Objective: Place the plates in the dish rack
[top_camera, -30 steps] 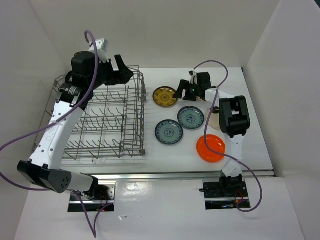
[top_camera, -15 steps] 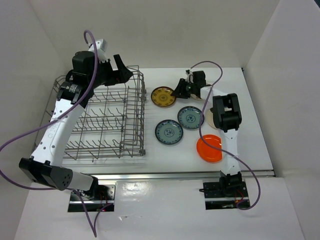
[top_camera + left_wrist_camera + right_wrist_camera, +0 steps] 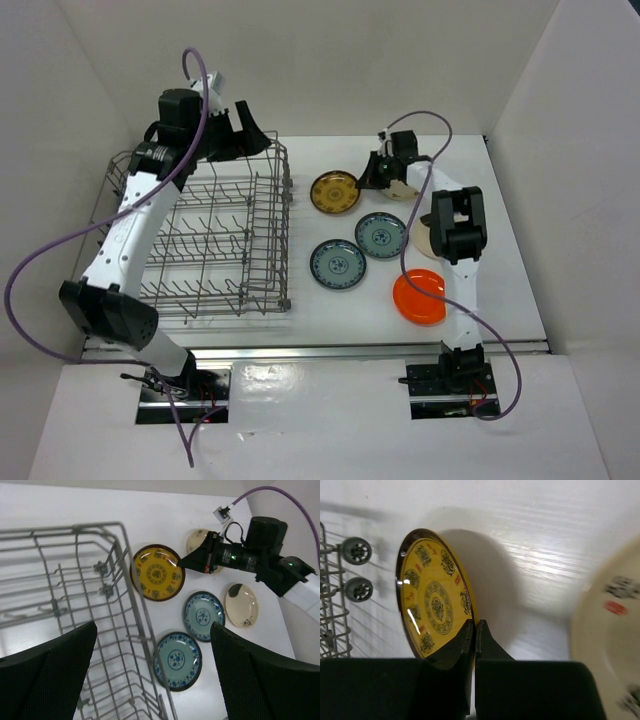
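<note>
Rack: the big grey wire dish rack sits on the left side of the white table. I see no plate in it.
Plates: five of the six small round plates lie on the table to the right of the rack; the yellow one is tilted up off it. None is loaded yet.
Yellow one: the brown-yellow patterned plate is near the rack's far corner.
Blue-green ones: the two blue-green patterned plates lie side by side, a bit nearer to the arms.
Cream ones: of the two cream plates, one lies beside a blue-green plate. The other peeks out from behind the right arm.
Orange one: the plain bright orange plate is nearest to the right arm's base.
Right gripper: the right gripper has its fingers pressed together right at the rim of the yellow plate. I cannot tell if the rim is pinched between them.
Left gripper: the left gripper hangs over the rack's far right corner. Its fingers are wide apart and hold nothing.
Step now: it looks like the very first pick, of the yellow plate.
Left to do: all six plates must go into the rack.
</note>
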